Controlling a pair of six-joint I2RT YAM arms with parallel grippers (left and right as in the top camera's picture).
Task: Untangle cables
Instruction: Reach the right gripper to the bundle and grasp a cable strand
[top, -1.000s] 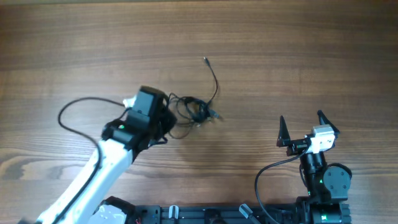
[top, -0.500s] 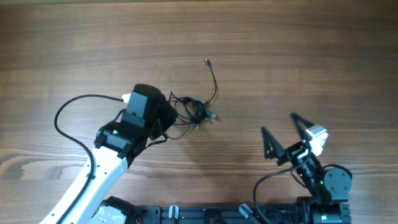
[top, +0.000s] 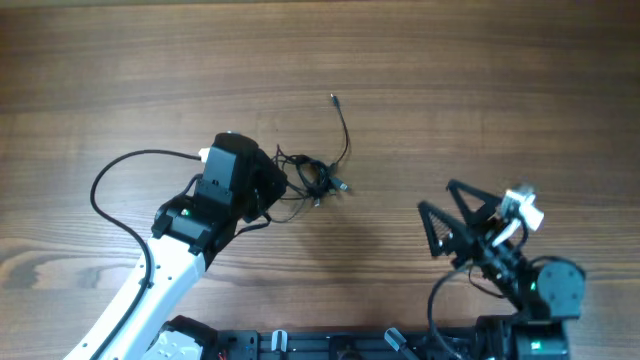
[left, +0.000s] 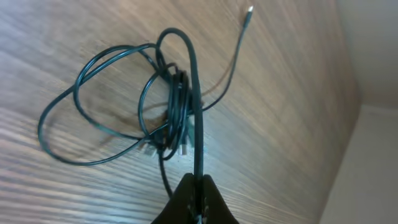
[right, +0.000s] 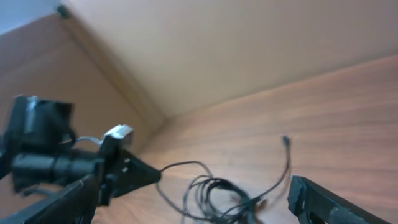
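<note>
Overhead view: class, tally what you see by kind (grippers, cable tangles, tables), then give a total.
Grippers: 2 (left gripper, right gripper)
Cable tangles: 1 (tangle; the cables in it cannot be counted)
Tables: 1 (table)
Total: 4

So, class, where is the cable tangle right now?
In the overhead view the cables lie mid-table, just right of the left gripper, which pinches one strand; the open right gripper sits apart, further right.
</note>
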